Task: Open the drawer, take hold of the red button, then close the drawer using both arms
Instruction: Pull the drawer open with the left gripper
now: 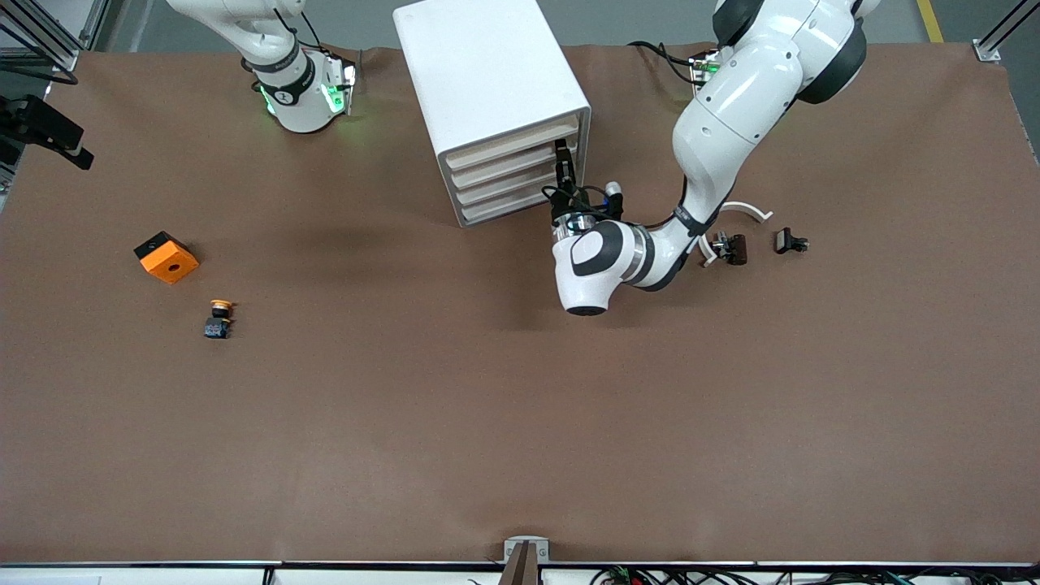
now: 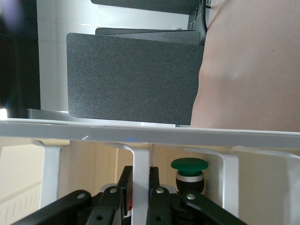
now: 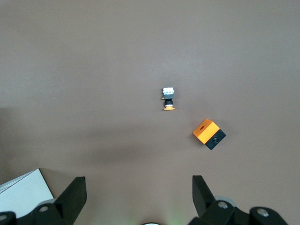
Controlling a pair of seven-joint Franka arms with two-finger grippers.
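The white drawer cabinet (image 1: 487, 73) stands at the robots' side of the table, and its drawers look pushed in. My left gripper (image 1: 562, 162) is at the cabinet's front, shut on a white drawer handle (image 2: 140, 161); the fingers (image 2: 124, 180) pinch it from both sides. A green-capped button (image 2: 189, 165) shows inside the cabinet beside that handle. A sliver of red shows by one finger; the red-capped button is otherwise hidden. My right gripper (image 3: 139, 187) is open and empty, high over the table near its arm's base, waiting.
A yellow-orange-capped button (image 1: 219, 318) and an orange box with a hole (image 1: 166, 257) lie toward the right arm's end, the button nearer to the front camera. Small black parts (image 1: 729, 248) and a white curved piece (image 1: 743, 209) lie beside the left arm.
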